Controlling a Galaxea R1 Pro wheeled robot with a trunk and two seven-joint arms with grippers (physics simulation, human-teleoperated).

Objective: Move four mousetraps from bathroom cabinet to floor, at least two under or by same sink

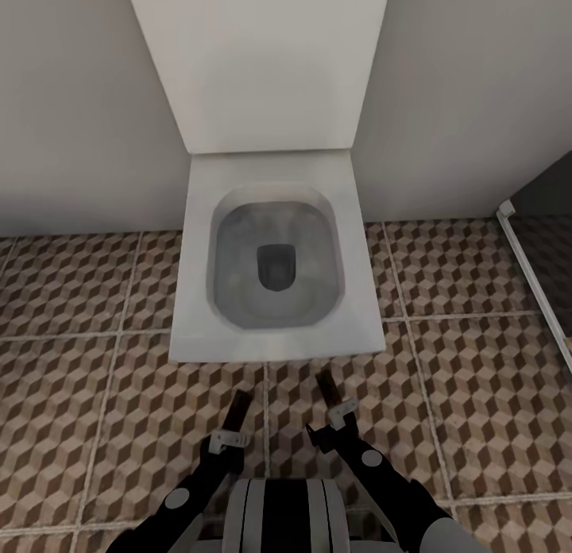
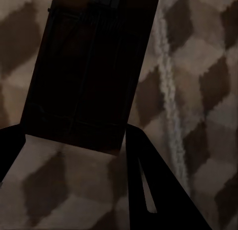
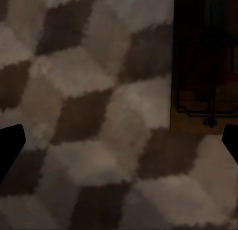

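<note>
In the left wrist view a mousetrap [image 2: 89, 76], dark in shadow with black wire parts, has its near end set between the fingertips of my left gripper [image 2: 74, 128], which is shut on its sides just above the cube-patterned bathroom floor [image 1: 95, 362]. The right wrist view shows another mousetrap [image 3: 206, 66] with a red spot and a tan edge carried above the tiles. It is held off to one side of my right gripper [image 3: 124, 150], whose fingers stand wide open with its end between them by one fingertip. Both grippers [image 1: 238, 410] [image 1: 326, 386] point down at the floor before the toilet. The cabinet and the bathroom sink are out of view.
A white toilet [image 1: 274, 259] with its lid raised stands against the pale wall straight ahead, close to both grippers. A white rail [image 1: 532, 275] and a darker grey section [image 1: 552, 211] border the tiles at the right. Open tiles stretch to the left and right.
</note>
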